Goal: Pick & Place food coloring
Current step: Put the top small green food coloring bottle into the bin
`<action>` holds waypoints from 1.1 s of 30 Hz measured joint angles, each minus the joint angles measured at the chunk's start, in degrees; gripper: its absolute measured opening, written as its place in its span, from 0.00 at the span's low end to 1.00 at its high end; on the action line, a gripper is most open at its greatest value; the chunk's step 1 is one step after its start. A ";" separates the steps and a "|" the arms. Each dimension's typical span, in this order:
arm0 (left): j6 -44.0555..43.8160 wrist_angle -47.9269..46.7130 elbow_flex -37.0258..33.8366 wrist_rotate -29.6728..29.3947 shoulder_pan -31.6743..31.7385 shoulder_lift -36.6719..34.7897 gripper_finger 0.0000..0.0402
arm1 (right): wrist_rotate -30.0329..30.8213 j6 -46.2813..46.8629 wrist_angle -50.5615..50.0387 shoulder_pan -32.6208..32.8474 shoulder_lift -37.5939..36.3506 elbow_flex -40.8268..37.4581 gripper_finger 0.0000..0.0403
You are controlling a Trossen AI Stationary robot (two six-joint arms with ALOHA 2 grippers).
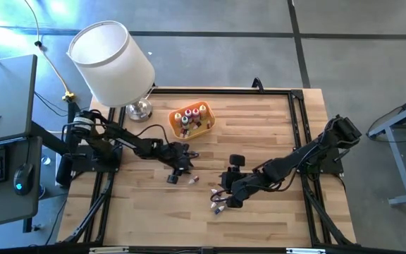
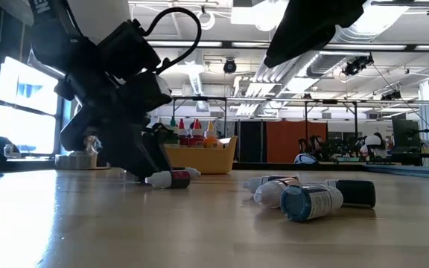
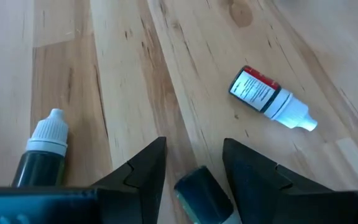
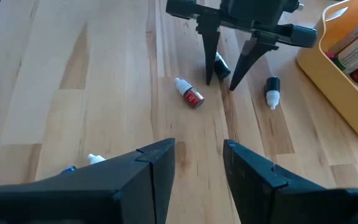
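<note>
The lamp (image 1: 111, 60) stands at the table's far left corner, beyond the left arm. The left gripper (image 3: 194, 158) is down at the wooden table (image 1: 273, 120) with its fingers spread, and a dark bottle (image 3: 197, 190) lies in the gap between them, not yet squeezed. Just outside one finger lies a green bottle (image 3: 39, 155) with a white tip; a little ahead of the fingertips lies a red-labelled bottle (image 3: 269, 99) with a white cap, clear of both fingers. Beyond this gripper, toward the far edge, sits the orange tray (image 1: 192, 121) with several bottles standing upright in it. To the right, the right gripper (image 4: 197, 155) hangs above the table with its fingers apart and nothing between them, facing the left gripper. Near it lie a few more bottles (image 1: 220, 201), a little toward the front from the table's middle.
</note>
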 joint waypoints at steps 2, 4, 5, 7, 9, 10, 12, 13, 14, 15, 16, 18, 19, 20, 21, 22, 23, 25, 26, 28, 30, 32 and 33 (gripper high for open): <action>-1.46 0.47 -0.04 -0.03 0.00 0.03 0.39 | -0.27 0.00 0.00 0.00 0.00 0.00 0.32; -3.56 0.80 -0.09 0.17 0.02 -0.77 0.39 | -1.31 0.00 0.02 0.00 0.00 0.00 0.32; -4.62 0.64 -0.11 0.46 0.02 -1.12 0.39 | -2.04 0.00 -0.02 0.00 0.00 0.00 0.32; -7.27 0.06 -0.14 0.67 0.02 -1.74 0.39 | -3.20 0.02 0.02 0.00 0.00 0.00 0.32; -10.26 -1.36 -0.27 0.91 0.02 -3.11 0.39 | -4.19 0.20 0.00 0.00 0.00 0.00 0.32; -11.46 -1.39 -0.33 1.30 0.02 -3.67 0.39 | -4.53 0.30 0.00 0.00 0.00 0.00 0.32; -12.73 -1.06 -0.24 1.89 0.02 -4.38 0.39 | -4.96 0.36 0.00 0.00 0.00 0.00 0.32; -12.98 -1.65 -0.24 1.93 0.02 -4.83 0.39 | -4.94 0.39 0.00 0.00 0.00 0.00 0.32; -13.11 -2.46 -0.24 1.94 0.02 -5.27 0.39 | -4.96 0.39 0.00 0.00 0.00 0.00 0.32; -13.13 -2.82 -0.24 1.96 0.02 -5.42 0.39 | -4.96 0.39 0.00 0.00 0.00 0.00 0.32; -13.14 -3.39 -0.24 1.94 0.02 -5.44 0.39 | -4.96 0.42 0.00 0.00 0.00 0.00 0.32; -13.15 -5.15 -0.24 1.98 0.02 -5.44 0.39 | -4.96 0.42 0.00 0.00 0.00 0.00 0.32; -13.10 -5.85 -0.24 1.99 0.02 -5.44 0.39 | -4.96 0.42 0.00 0.00 0.00 0.00 0.32; -13.02 -6.57 -0.24 1.97 0.02 -5.44 0.39 | -4.95 0.42 -0.02 0.00 0.00 0.00 0.32; -12.89 -7.48 -0.24 1.89 0.02 -5.44 0.39 | -4.95 0.42 0.00 0.00 0.00 0.00 0.32; -12.61 -8.06 -0.12 1.72 0.02 -5.45 0.39 | -4.96 0.42 -0.01 0.00 0.00 0.00 0.32; -12.12 -8.74 -0.07 1.19 0.02 -5.55 0.39 | -4.96 0.42 -0.01 0.00 0.00 0.00 0.32; -10.87 -9.22 -0.04 0.55 0.00 -5.57 0.39 | -4.95 0.42 0.00 0.00 0.00 0.00 0.32; -10.44 -9.24 -0.04 0.54 0.00 -5.57 0.39 | -4.96 0.42 0.00 0.00 0.00 0.00 0.32; -9.91 -9.25 -0.07 0.45 0.00 -5.57 0.39 | -4.96 0.42 0.00 0.00 0.00 0.00 0.32; -9.88 -9.45 -0.07 0.40 0.00 -5.57 0.39 | -4.94 0.44 0.00 0.00 0.00 0.00 0.32; -9.88 -9.75 -0.04 0.12 -0.02 -5.59 0.39 | -4.94 0.44 0.00 0.00 0.00 0.00 0.32; -9.89 -9.82 -0.04 -0.32 -0.04 -5.61 0.38 | -4.96 0.44 0.00 0.00 0.00 0.00 0.32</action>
